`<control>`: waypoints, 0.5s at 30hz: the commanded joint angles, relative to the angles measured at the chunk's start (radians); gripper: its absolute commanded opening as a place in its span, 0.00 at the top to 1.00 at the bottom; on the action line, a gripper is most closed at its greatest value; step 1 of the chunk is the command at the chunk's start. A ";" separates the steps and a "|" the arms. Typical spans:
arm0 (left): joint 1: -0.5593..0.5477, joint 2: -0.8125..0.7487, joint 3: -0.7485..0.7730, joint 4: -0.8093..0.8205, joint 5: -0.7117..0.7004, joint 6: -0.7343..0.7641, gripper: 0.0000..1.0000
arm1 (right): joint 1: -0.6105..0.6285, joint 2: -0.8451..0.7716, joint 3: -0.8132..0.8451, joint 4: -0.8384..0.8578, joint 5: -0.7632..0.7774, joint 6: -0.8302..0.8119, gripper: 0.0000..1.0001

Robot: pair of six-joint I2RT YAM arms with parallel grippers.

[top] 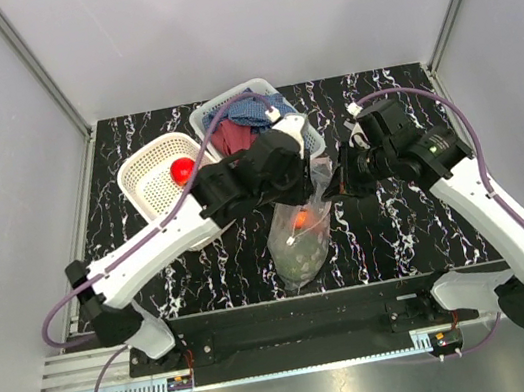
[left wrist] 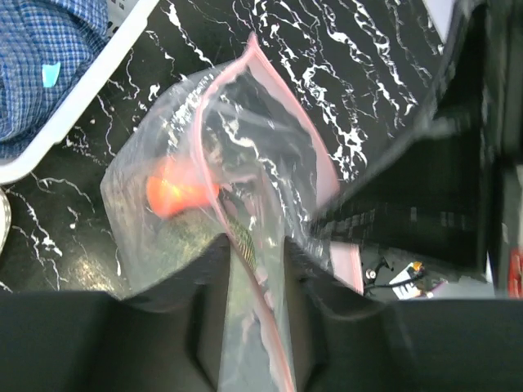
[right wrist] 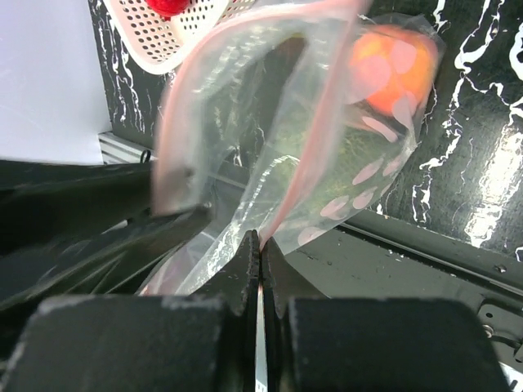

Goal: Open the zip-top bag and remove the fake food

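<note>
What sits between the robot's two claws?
The zip-top bag: its open mouth spans from the left gripper to the right gripper, which pinches its pink rim. The left wrist view shows it.

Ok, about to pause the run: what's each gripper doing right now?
Left gripper: part open, fingers astride the zip-top bag's rim.
Right gripper: shut on the zip-top bag.

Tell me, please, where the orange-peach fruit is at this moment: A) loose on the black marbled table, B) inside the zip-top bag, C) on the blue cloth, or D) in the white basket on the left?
B: the orange-peach fruit shows through the clear dotted wall of the zip-top bag, while the white basket holds only a red fruit.
</note>
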 commanded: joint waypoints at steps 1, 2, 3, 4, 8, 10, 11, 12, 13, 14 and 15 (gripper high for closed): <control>-0.004 0.114 0.145 -0.131 -0.039 -0.008 0.77 | 0.003 -0.028 0.044 0.030 0.013 0.014 1.00; -0.004 0.154 0.188 -0.184 -0.048 -0.024 0.83 | 0.004 -0.025 0.048 0.023 0.012 0.012 1.00; -0.010 0.159 0.199 -0.191 -0.045 -0.030 0.84 | 0.003 -0.025 0.048 0.017 0.007 0.012 1.00; -0.017 0.156 0.204 -0.188 -0.069 -0.031 0.84 | 0.004 -0.025 0.047 0.007 0.006 0.012 1.00; -0.072 0.088 0.199 -0.130 -0.186 0.004 0.81 | 0.004 -0.045 0.047 -0.004 0.012 0.012 1.00; -0.085 0.038 0.184 -0.095 -0.228 0.018 0.79 | 0.004 -0.048 0.048 -0.003 0.016 0.011 1.00; -0.088 0.025 0.181 -0.078 -0.240 0.018 0.78 | 0.004 -0.043 0.054 -0.004 0.012 0.011 1.00; -0.091 0.012 0.199 -0.076 -0.251 0.013 0.76 | 0.004 -0.033 0.062 -0.007 -0.005 0.009 1.00; -0.092 0.007 0.210 -0.076 -0.255 0.008 0.73 | 0.004 -0.030 0.068 -0.009 -0.013 0.012 1.00; -0.092 0.005 0.222 -0.070 -0.254 0.007 0.70 | 0.004 -0.030 0.077 -0.006 -0.016 0.015 1.00; -0.094 0.010 0.249 -0.068 -0.243 0.005 0.68 | 0.004 -0.030 0.082 -0.007 -0.017 0.015 1.00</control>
